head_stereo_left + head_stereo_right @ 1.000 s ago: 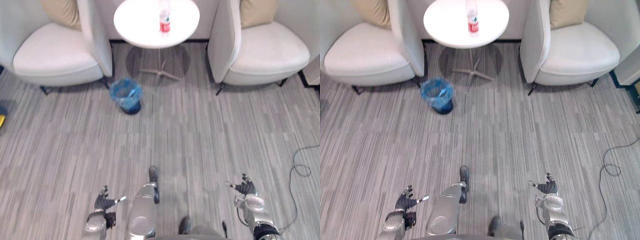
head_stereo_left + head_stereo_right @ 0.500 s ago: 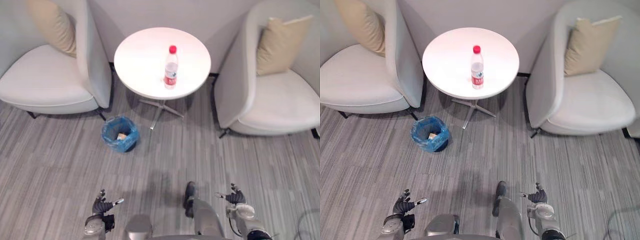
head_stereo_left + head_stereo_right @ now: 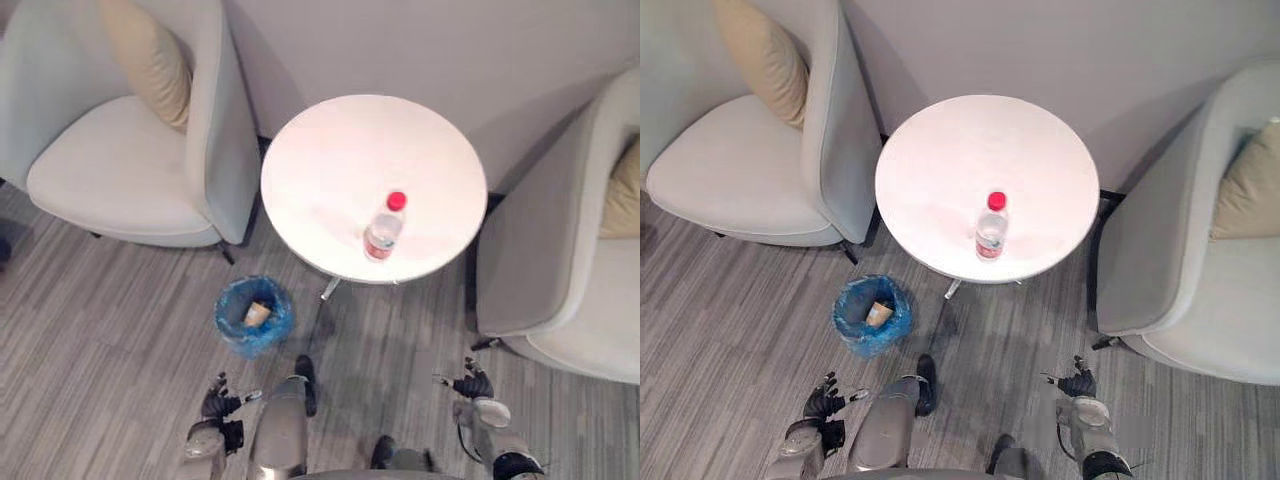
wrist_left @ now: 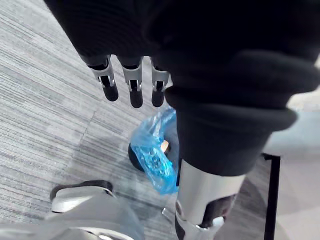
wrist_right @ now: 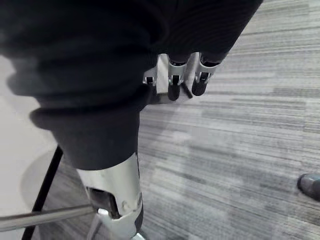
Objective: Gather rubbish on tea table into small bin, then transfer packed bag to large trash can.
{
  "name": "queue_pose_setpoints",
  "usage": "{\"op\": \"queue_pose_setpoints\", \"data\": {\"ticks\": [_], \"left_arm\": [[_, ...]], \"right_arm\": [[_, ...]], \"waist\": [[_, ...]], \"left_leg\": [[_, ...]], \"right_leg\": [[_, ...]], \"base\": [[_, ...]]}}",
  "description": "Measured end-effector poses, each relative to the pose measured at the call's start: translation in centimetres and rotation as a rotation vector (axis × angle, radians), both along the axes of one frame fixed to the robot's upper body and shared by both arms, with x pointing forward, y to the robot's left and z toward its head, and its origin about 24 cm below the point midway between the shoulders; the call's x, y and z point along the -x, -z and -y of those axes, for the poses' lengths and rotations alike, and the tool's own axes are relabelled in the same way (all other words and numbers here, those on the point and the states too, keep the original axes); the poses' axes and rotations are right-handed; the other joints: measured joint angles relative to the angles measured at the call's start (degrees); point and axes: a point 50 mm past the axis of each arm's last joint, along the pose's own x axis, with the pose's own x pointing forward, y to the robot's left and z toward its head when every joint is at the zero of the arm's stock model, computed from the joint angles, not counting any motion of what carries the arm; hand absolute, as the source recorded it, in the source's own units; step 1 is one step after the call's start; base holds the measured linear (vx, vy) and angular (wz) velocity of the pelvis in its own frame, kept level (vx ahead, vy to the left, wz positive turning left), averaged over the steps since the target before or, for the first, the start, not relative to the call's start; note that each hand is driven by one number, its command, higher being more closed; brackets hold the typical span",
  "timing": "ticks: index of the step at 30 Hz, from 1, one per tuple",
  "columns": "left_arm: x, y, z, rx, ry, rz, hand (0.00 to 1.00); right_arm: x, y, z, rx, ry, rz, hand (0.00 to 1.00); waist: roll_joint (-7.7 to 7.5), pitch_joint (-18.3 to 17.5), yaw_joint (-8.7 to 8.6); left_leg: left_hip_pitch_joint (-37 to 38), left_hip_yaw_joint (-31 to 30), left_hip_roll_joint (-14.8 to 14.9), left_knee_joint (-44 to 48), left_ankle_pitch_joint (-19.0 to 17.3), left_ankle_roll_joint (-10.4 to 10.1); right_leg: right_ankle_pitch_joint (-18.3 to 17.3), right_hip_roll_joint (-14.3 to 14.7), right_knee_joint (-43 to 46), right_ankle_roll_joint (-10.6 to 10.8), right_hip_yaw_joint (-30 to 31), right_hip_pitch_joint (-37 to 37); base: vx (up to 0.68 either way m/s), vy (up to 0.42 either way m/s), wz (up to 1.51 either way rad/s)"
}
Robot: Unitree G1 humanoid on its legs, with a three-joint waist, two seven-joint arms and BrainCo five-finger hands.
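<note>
A clear water bottle [image 3: 383,227] with a red cap and red label stands upright on the round white tea table [image 3: 340,170]. On the floor to the table's front left sits the small bin [image 3: 252,315] lined with a blue bag, a scrap of rubbish inside; it also shows as the blue bag [image 4: 155,152] in the left wrist view. My left hand [image 3: 217,408] hangs low near the bin, fingers relaxed and holding nothing. My right hand [image 3: 472,389] hangs low in front of the table's right side, fingers relaxed and empty too.
A pale armchair [image 3: 120,170] with a tan cushion [image 3: 150,60] stands left of the table. A second pale armchair [image 3: 570,270] with a cushion stands to the right. The table's thin metal legs [image 5: 45,212] spread under it. Grey striped carpet covers the floor.
The whole view has shifted: the table, bottle and bin now sit lower and closer, so the camera has moved forward. Both hands stay hanging low and empty.
</note>
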Motion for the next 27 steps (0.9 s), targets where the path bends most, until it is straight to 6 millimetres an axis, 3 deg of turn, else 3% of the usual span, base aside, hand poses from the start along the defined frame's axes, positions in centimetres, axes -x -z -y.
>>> {"op": "queue_pose_setpoints", "data": {"ticks": [1, 4, 6, 7, 10, 12, 15, 19, 27], "left_arm": [[0.0, -0.2, -0.7, -0.025, 0.012, -0.003, 0.00], [-0.6, -0.7, -1.2, -0.044, 0.014, 0.027, 0.00], [-1.1, -1.1, -1.4, -0.054, 0.023, 0.051, 0.00], [-1.4, -1.0, -0.6, -0.032, 0.021, 0.061, 0.00], [-1.7, -1.1, -0.3, -0.028, 0.021, 0.080, 0.00], [-1.8, -1.1, -0.2, -0.026, 0.023, 0.087, 0.00], [-1.8, -1.1, 0.1, -0.020, 0.024, 0.092, 0.00], [-1.8, -0.9, 0.9, -0.001, 0.033, 0.094, 0.00], [-1.5, -0.4, 1.9, 0.017, 0.069, 0.074, 0.00]], "right_arm": [[0.2, 0.1, -0.4, 0.001, -0.019, -0.006, 0.00], [-0.7, -0.8, -0.7, 0.008, -0.044, 0.056, 0.00], [-1.5, -2.0, -0.8, 0.013, -0.054, 0.131, 0.00], [-1.7, -2.7, -0.3, 0.033, -0.060, 0.165, 0.00], [-2.4, -4.3, -0.5, 0.064, -0.086, 0.250, 0.00], [-1.9, -5.6, -1.2, 0.084, -0.141, 0.329, 0.00], [-1.6, -6.9, -2.4, 0.087, -0.210, 0.405, 0.00], [-1.5, -8.3, -3.3, 0.094, -0.271, 0.481, 0.00], [-1.5, -8.6, -5.9, 0.045, -0.383, 0.520, 0.00]], "waist": [[-0.84, -0.48, -0.82], [-1.51, -0.88, -1.76], [-2.48, -1.23, -2.30], [-0.97, -1.53, -2.36], [-0.19, -2.07, -2.27], [-0.30, -2.14, -2.48], [-0.26, -2.20, -3.63], [0.03, -3.14, -3.48], [0.10, -3.49, -3.44]], "left_leg": [[1.90, -1.12, -1.11, -1.13, 0.23, 0.26], [2.77, -2.97, -1.53, -1.26, 0.16, 0.14], [2.59, -4.65, -2.79, -0.78, -0.01, -0.66], [2.73, -6.48, -2.29, -1.08, -0.21, -2.08], [3.12, -7.59, -0.50, -4.58, 0.88, -3.96], [4.74, -7.92, 0.12, -7.76, 1.75, -5.20], [7.26, -8.77, -0.18, -10.75, 3.01, -5.51], [7.87, -9.00, -0.26, -12.68, 3.92, -5.66], [9.63, -9.83, -0.42, -13.43, 4.58, -5.67]], "right_leg": [[-1.91, 0.02, 4.03, -0.79, 1.63, -3.54], [-3.37, 1.84, -2.30, -3.88, 1.94, -8.06], [1.73, 3.68, -14.97, -7.60, 4.18, -8.49], [2.26, 4.40, -15.99, -8.70, 3.19, -7.42], [3.74, 7.10, -21.54, -9.98, 1.93, -5.57], [4.77, 8.36, -25.22, -10.70, 1.50, -3.66], [5.26, 8.51, -28.56, -10.77, 0.21, -0.32], [6.77, 8.89, -32.38, -10.91, -0.03, 1.36], [7.92, 9.03, -35.60, -11.17, -1.27, 4.93]], "base": [[0.24, -0.024, 0.61], [0.22, -0.101, 0.50], [0.25, -0.193, 0.56], [0.19, -0.125, 0.28], [0.22, -0.152, 0.05], [0.18, -0.115, 0.00], [0.13, -0.066, 0.14], [0.08, -0.016, 0.07], [0.00, -0.008, 0.09]]}}
